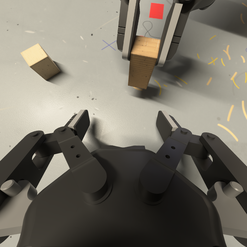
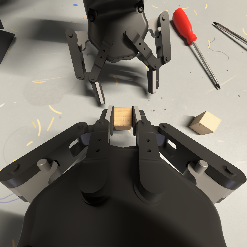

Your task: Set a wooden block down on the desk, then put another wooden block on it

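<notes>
My right gripper (image 2: 123, 116) is shut on a tan wooden block (image 2: 122, 118) and holds it upright just above the grey desk (image 2: 173, 106). The same block (image 1: 143, 62) shows in the left wrist view between the right gripper's fingers (image 1: 129, 44), with a small gap and a shadow under it. A paler wooden block (image 1: 40, 60) lies on the desk to the left there, and at the right in the right wrist view (image 2: 205, 123). My left gripper (image 1: 122, 120) is open and empty, just short of the held block; it also shows in the right wrist view (image 2: 127, 92).
A red-handled screwdriver (image 2: 192, 44) and a thin dark rod (image 2: 229, 32) lie at the far right of the right wrist view. A red square mark (image 1: 156, 11) and yellow, blue and grey scribbles (image 1: 227, 82) are on the desk. A dark flat object (image 2: 5, 44) sits at the left edge.
</notes>
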